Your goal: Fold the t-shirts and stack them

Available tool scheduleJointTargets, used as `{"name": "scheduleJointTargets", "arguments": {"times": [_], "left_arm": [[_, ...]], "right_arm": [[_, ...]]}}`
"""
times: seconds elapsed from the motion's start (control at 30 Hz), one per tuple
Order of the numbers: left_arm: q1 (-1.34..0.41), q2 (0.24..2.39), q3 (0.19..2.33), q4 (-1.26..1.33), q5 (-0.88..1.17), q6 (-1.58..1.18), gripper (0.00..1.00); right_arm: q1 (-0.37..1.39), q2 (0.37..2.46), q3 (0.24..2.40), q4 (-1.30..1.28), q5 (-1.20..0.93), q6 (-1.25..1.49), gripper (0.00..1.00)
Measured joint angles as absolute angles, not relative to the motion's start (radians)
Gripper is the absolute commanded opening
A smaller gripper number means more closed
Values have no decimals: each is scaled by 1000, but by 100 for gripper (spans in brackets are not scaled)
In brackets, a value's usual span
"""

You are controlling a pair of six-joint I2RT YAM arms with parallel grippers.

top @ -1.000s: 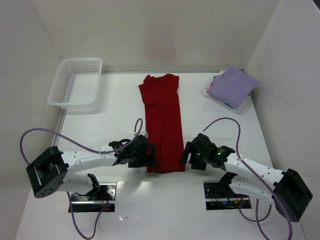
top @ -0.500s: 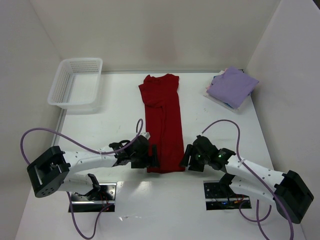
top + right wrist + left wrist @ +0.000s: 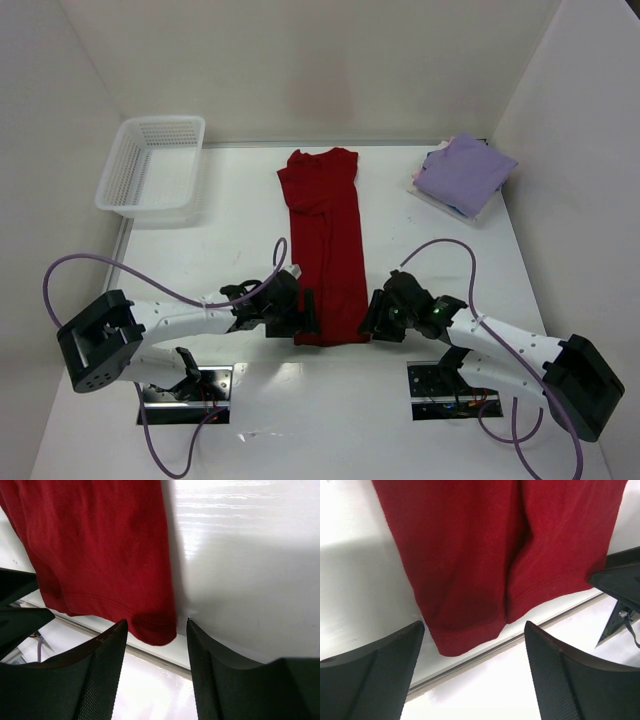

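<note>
The soft, limp dark red t-shirt (image 3: 325,240) suits pinching at its hem corners, one between the spread left fingers (image 3: 375,680), one between the spread right fingers (image 3: 100,675).

The white tabletop (image 3: 220,250) bears a dark red shirt (image 3: 325,250) (folded lengthwise) in the middle, a mesh basket (image 3: 118,178) far left, a lavender-topped stack (image 3: 465,175) far right.

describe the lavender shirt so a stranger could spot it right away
On the white table, look to the far right corner by the right wall, where a small stack of folded cloth sits. The lavender t-shirt is its top piece, folded square. No other cloth is pale purple: the dark red t-shirt lies long in the middle, the white mesh basket far left.
</note>
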State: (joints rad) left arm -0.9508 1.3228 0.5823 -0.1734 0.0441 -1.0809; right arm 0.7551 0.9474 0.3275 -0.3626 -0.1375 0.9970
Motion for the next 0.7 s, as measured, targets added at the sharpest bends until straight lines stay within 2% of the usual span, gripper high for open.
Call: {"name": "scheduleJointTargets", "arguments": {"times": [0.2,0.53,0.63,0.7], "left_arm": [[-951,1338,582,-164,57,-1093,78],[-951,1393,582,-112,95,-1110,51],[-951,1396,580,-111,99,-1113,50],[-950,1396,575,-109,102,-1118,57]], "right_arm": [[755,1002,337,-324,-148,989,45],[755,1013,336,-326,-139,977,17],[755,1016,336,-326,-138,978,14],[755,1024,336,-325,-138,979,14]]}}
